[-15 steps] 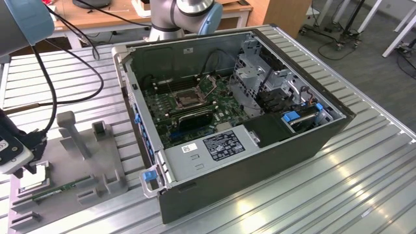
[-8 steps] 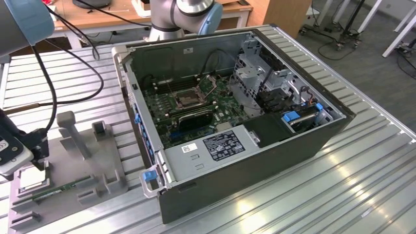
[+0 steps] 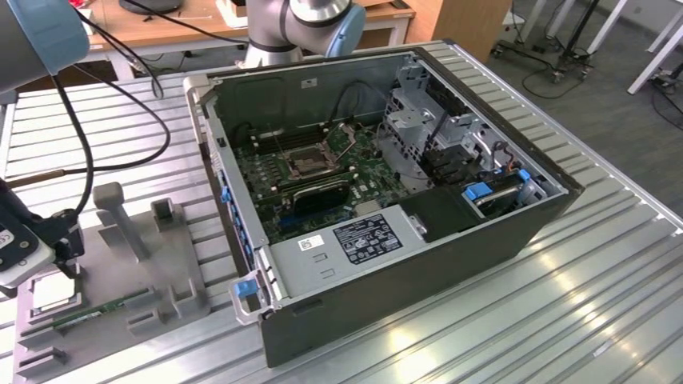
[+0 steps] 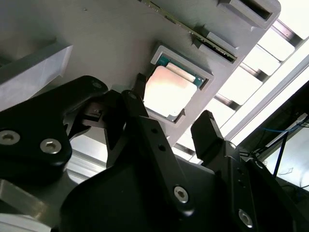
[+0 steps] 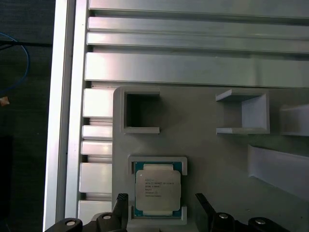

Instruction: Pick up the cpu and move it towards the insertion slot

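The hand (image 5: 161, 207) hangs just above the cpu (image 5: 158, 188), part open. In both wrist views one dark fingertip (image 5: 121, 204) stands off each of two opposite edges of the chip, and neither visibly touches it. The cpu lies flat, silvery lid up, in a shallow square recess of a grey holder block (image 5: 217, 159), its green edge showing at the recess corners. It has not been lifted.

In the first wrist view two open square pockets of the block sit beyond the chip. In the second wrist view a long green memory stick (image 4: 193, 33) lies on edge in a groove of the same block, near the cpu but apart from it.

In the exterior view the block rests on a ribbed metal tabletop (image 3: 533, 320) at the exterior view's left. The arm's wrist is low over the left edge of the block. An open computer case (image 3: 427, 264) lies on its side in the middle of the tabletop, just beside the block. Its motherboard (image 3: 369, 156) faces up, and on it is the insertion slot (image 3: 304, 162), a silver frame with a dark centre, well apart from the cpu and the hand.
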You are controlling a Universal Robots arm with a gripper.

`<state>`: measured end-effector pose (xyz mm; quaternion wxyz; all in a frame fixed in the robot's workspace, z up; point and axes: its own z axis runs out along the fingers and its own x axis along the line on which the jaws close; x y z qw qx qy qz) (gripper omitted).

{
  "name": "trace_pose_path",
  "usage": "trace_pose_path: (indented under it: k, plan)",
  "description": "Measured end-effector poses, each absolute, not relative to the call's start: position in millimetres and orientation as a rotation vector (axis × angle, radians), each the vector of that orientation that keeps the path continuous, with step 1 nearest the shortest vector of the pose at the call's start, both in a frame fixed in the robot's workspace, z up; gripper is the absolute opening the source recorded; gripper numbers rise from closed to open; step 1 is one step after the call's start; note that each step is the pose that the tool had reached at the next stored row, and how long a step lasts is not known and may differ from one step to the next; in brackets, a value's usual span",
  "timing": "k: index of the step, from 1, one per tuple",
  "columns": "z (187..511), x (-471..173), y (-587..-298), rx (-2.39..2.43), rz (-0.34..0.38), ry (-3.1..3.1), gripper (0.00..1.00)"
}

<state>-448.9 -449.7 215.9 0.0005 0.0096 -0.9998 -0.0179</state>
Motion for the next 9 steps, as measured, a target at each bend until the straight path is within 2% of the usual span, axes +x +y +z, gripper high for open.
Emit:
trace_pose_path:
  k: [9]
  plan:
    - [212.8, -448.9, -449.7, 0.03, -0.057, -3.14, 0.65]
